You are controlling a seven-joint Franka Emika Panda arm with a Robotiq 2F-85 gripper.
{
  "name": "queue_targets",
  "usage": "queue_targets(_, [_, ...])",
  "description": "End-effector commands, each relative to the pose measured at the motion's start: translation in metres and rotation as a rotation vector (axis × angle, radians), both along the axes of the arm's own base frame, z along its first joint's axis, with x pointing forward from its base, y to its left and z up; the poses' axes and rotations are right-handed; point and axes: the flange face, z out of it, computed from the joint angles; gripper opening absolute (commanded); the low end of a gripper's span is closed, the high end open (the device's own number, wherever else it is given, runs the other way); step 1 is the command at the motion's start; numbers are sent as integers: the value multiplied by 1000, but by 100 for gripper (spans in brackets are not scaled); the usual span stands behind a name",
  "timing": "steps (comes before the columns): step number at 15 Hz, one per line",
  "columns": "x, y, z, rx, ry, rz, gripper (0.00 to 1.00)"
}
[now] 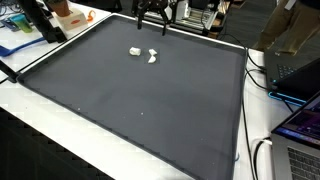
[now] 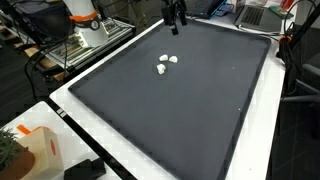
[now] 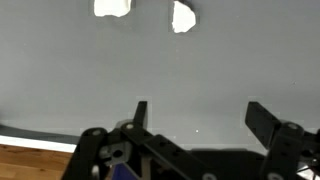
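Note:
Three small white lumps lie close together on the dark mat: in an exterior view one white lump (image 1: 135, 51) and its neighbours (image 1: 152, 56); in an exterior view the same three, one lump (image 2: 162, 69) and its neighbours (image 2: 172, 59). In the wrist view two of them sit at the top edge, one lump (image 3: 112, 8) and its neighbour (image 3: 183, 16). My gripper (image 1: 154, 24) (image 2: 176, 24) hangs above the mat's far edge, apart from them. In the wrist view the gripper (image 3: 197, 116) stands open, with only bare mat between its fingers.
The dark mat (image 1: 140, 100) covers a white table (image 1: 20, 105). An orange and white box (image 2: 40, 150) and a black block stand at one corner. Laptops (image 1: 300, 70) and cables lie beside the mat. A wire rack (image 2: 80, 45) stands off the table.

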Motion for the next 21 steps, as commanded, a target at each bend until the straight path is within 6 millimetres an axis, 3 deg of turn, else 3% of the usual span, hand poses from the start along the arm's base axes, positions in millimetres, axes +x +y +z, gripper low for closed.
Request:
queue_targets(1, [3, 4, 2, -2, 28, 10, 100])
queue_targets(6, [7, 5, 5, -2, 31, 15, 100])
queue_targets(15, [23, -1, 2, -35, 278, 67, 100])
queue_targets(21, [26, -7, 5, -27, 263, 52, 100])
